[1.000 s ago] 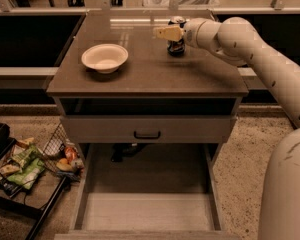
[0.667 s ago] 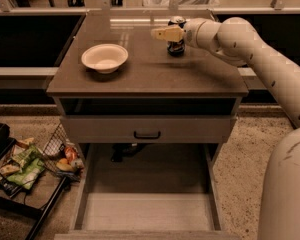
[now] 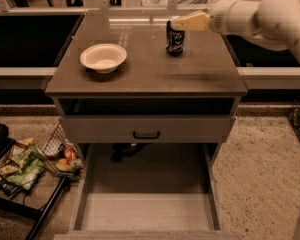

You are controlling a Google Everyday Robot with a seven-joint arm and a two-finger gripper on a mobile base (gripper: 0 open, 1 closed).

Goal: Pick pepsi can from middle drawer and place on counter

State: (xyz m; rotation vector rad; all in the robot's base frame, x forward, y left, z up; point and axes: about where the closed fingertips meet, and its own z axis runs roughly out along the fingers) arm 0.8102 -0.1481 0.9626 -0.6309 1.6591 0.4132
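Note:
The pepsi can stands upright on the counter, at its back right. My gripper hangs just right of the can's top, its pale tip level with the can's rim, and the white arm reaches in from the right edge. I cannot tell whether the tip touches the can. The middle drawer is pulled out at the bottom of the view, and its light grey floor shows a black object at the back.
A white bowl sits on the counter's left side. A closed grey drawer front with a black handle is above the open drawer. A wire rack of snack packets stands on the floor at left.
The gripper has risen a little, its tip still at the can's top, and most of the can now shows standing on the counter. The bowl has not moved.

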